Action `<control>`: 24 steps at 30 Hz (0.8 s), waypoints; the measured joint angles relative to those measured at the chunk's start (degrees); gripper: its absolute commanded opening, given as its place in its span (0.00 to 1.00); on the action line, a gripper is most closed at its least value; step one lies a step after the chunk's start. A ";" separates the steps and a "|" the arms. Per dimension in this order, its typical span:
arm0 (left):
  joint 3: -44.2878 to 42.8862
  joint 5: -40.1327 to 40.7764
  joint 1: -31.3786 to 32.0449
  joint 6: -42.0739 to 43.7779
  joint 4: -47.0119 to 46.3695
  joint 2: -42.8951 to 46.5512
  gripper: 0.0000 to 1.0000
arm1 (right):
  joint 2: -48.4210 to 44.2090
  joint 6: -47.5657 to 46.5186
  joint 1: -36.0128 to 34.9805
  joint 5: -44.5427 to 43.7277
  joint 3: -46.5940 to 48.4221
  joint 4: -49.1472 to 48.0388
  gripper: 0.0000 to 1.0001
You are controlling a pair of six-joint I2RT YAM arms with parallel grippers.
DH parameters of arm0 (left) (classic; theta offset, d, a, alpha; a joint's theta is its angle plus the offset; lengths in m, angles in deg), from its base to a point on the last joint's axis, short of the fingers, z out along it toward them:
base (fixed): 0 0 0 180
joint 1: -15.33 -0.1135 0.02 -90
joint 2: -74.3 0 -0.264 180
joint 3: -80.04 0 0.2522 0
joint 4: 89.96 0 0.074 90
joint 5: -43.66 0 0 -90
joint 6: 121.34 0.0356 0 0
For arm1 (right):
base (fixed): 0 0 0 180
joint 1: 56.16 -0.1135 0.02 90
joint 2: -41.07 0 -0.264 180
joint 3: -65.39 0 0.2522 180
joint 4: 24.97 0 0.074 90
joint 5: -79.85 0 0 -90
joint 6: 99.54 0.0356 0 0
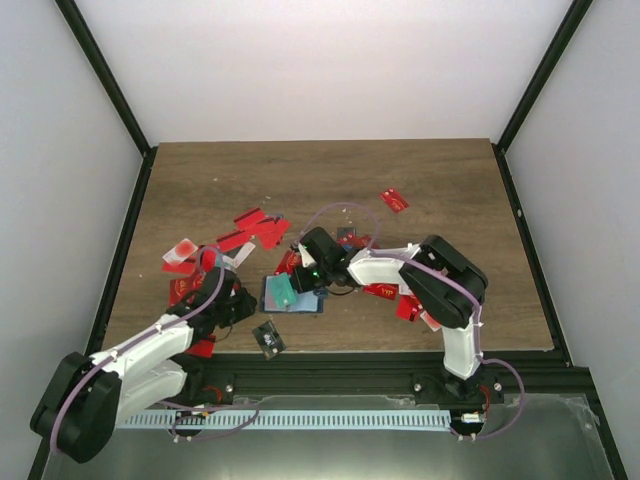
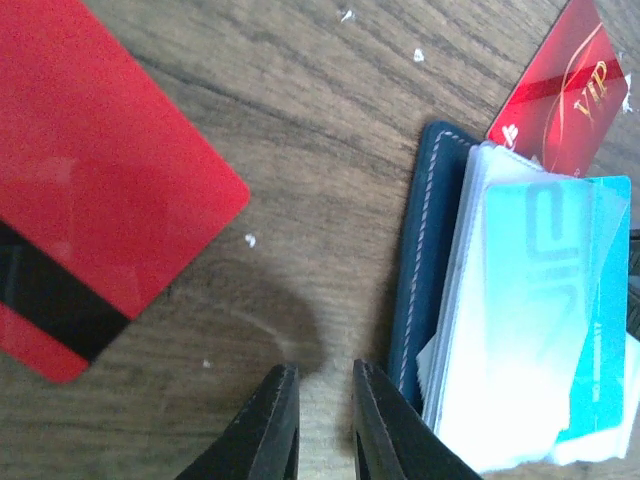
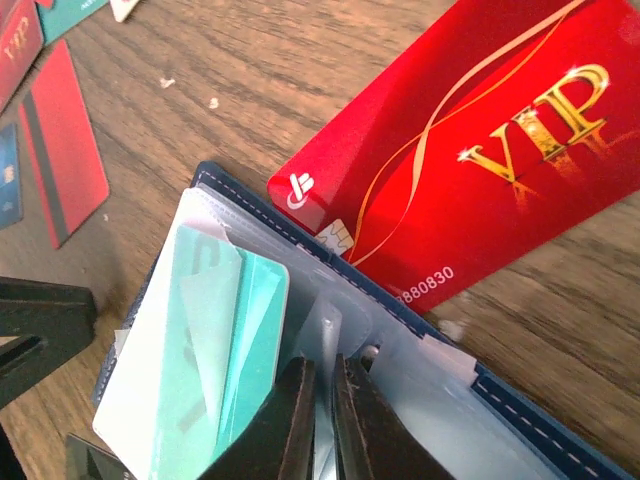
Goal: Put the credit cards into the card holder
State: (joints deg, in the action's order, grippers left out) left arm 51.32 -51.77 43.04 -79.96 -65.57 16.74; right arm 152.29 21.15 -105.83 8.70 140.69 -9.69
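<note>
Nearest, at the 6 o'clock edge of the desk [image 1: 450, 200], the left arm [image 1: 150, 350] lies low and stretches toward 2 o'clock. Its left tool [image 2: 325, 368] is tipped down just above the wood and released, the fingers a narrow slit apart with bare grain showing between them. The card holder [image 2: 415, 270] lies open just at 3 o'clock of that tool, a little toward 7 o'clock of the desk's middle, with a teal card [image 2: 560, 300] tucked in its clear sleeves. The right arm [image 1: 445, 290] rises from its base, folds at the elbow and reaches toward 9 o'clock. The right tool [image 3: 322, 362] comes down on the holder from 2 o'clock, clenched on one of the clear sleeve leaves. A red VIP card [image 3: 480, 170] touches the holder's far edge, and a red card with a black stripe [image 2: 90, 200] lies flat at 10 o'clock of the left tool. Farther out, loose red cards [image 1: 255, 228] scatter from 9 to 12 o'clock of the holder, with a lone red card [image 1: 394, 200] toward 1 o'clock. The wood-grain desk ends at plain white walls [image 1: 320, 70] framed by black posts [image 1: 105, 75].
</note>
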 measured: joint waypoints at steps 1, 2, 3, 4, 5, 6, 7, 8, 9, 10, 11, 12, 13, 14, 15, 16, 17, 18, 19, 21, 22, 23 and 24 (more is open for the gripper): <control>0.13 -0.31 0.04 -0.02 0.74 0.87 0.22 | -0.28 -0.63 0.26 -0.11 -0.02 0.59 0.11; 0.24 -0.70 0.04 0.15 1.49 1.68 0.24 | -0.66 -1.29 0.46 -0.24 -0.07 1.36 0.13; 0.35 -0.96 0.07 0.44 1.95 2.32 0.26 | -1.07 -1.68 0.48 -0.48 -0.13 2.05 0.16; 0.50 -1.25 0.09 0.61 2.43 3.02 0.28 | -1.62 -2.27 0.50 -0.63 -0.22 2.95 0.18; 0.63 -1.44 0.11 0.76 2.99 3.65 0.29 | -2.16 -2.75 0.50 -0.85 -0.28 3.76 0.20; 0.79 -1.55 0.13 0.98 3.43 4.13 0.30 | -2.84 -3.28 0.50 -1.09 -0.33 4.76 0.21; 0.90 -1.68 0.15 1.14 3.74 4.48 0.30 | -3.65 -3.93 0.50 -1.42 -0.33 6.01 0.23; 0.94 -1.88 0.22 1.27 3.96 4.94 0.30 | -4.44 -4.28 0.46 -1.70 -0.35 7.08 0.23; 0.96 -2.23 0.26 1.42 4.13 5.20 0.30 | -5.14 -4.57 0.46 -1.95 -0.35 7.87 0.23; 1.01 -2.60 0.33 1.68 4.09 5.35 0.30 | -6.05 -4.98 0.48 -2.27 -0.35 8.85 0.23; 1.05 -2.93 0.39 1.90 3.93 5.40 0.29 | -6.91 -5.22 0.50 -2.54 -0.35 9.60 0.23; 1.07 -3.34 0.48 2.19 3.72 5.40 0.27 | -7.69 -5.40 0.52 -2.64 -0.35 10.16 0.23; 1.09 -3.89 0.52 2.43 3.26 5.29 0.25 | -8.46 -5.44 0.55 -2.60 -0.35 10.60 0.22; 1.14 -4.22 0.57 2.54 2.80 5.16 0.23 | -9.03 -5.42 0.55 -2.45 -0.37 10.80 0.21; 1.16 -4.68 0.59 2.84 2.19 4.83 0.20 | -9.55 -5.40 0.55 -2.16 -0.46 10.80 0.19; 1.16 -5.07 0.63 2.99 1.68 4.42 0.18 | -9.99 -5.31 0.55 -1.73 -0.61 10.82 0.16; 1.16 -5.38 0.68 3.13 1.31 3.93 0.17 | -10.21 -5.27 0.52 -1.38 -0.74 10.78 0.14; 1.16 -5.66 0.74 3.45 0.92 3.34 0.15 | -10.43 -5.03 0.52 -0.83 -1.05 10.54 0.13; 1.16 -5.92 0.76 3.63 0.55 2.75 0.14 | -10.47 -4.90 0.44 -0.48 -1.38 10.36 0.12; 1.16 -6.36 0.83 3.98 -0.09 1.53 0.13 | -10.45 -4.48 0.20 -0.09 -1.92 10.43 0.09; 1.16 -6.54 0.85 4.15 -0.44 0.94 0.12 | -10.45 -4.24 -0.09 0.09 -2.19 10.49 0.08; 1.16 -6.69 0.85 4.22 -0.79 0.50 0.10 | -10.40 -4.02 -0.35 0.07 -2.27 10.49 0.07; 1.16 -6.75 0.85 4.31 -1.22 0.15 0.10 | -10.25 -3.98 -0.48 0.00 -2.27 10.49 0.07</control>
State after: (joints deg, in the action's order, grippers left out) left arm 52.48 -58.52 43.89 -75.66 -66.79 16.89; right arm 142.04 17.18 -106.32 8.70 138.41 0.80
